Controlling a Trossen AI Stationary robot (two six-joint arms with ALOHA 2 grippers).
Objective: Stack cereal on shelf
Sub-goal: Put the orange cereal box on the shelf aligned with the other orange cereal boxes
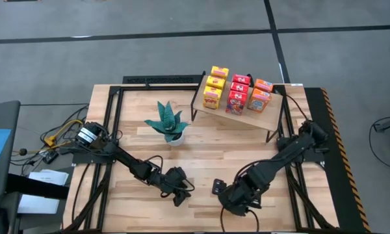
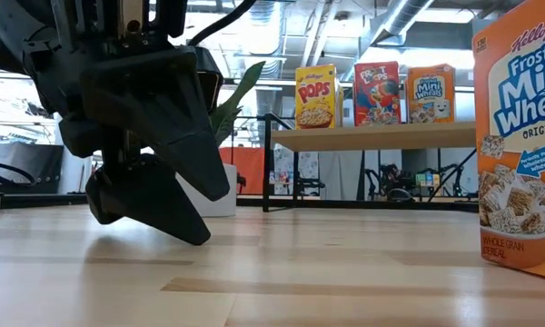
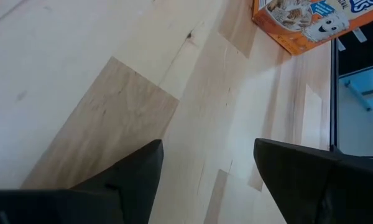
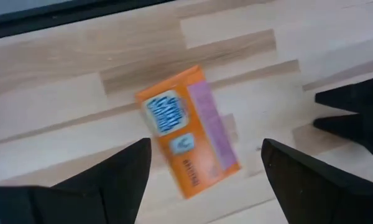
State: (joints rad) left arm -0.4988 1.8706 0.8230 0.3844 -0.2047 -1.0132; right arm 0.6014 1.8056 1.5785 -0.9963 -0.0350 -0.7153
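One orange cereal box stands upright on the table near its near edge; it also shows in the right wrist view and the left wrist view. My right gripper hovers open above it, a finger to each side, apart from it. In the high view the gripper hides this box. My left gripper is open, low over bare table to the box's left. The shelf carries rows of yellow boxes, red boxes and orange boxes.
A teal spiky plant in a white pot stands left of the shelf, toward the table's middle. The shelf's black legs rest on the tabletop. Bare wood lies between the grippers and the shelf. Cables and a box lie off the table's left side.
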